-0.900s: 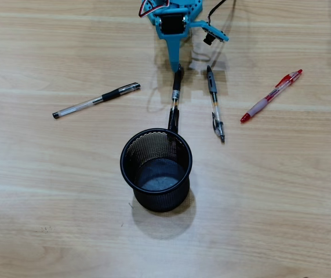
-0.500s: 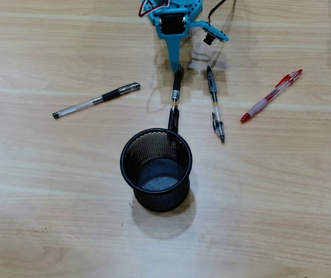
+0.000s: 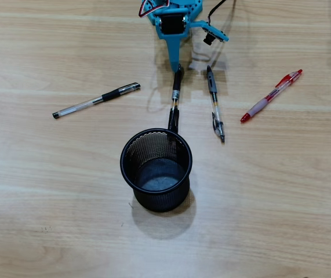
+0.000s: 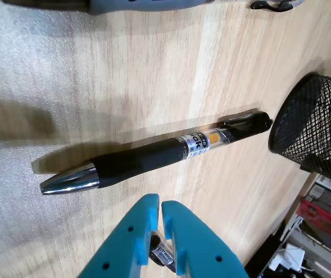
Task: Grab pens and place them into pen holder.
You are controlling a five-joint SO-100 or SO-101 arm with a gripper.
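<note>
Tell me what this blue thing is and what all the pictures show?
The blue thing is a small robot arm standing on a wooden table. At its end is a gripper, two fingers that pinch like tweezers.

One picture comes from a camera high above, looking straight down. The other comes from a little camera riding on the arm, so the blue fingers poke in from the bottom.

On the table stands a black mesh pen holder, with no pen in it yet. Three pens lie flat: a clear one on the left of the overhead view, a black-sleeved one beside the gripper, and a red one on the right.

A fourth pen reaches from the fingers to the holder's rim. The gripper is not pinching it.
</note>
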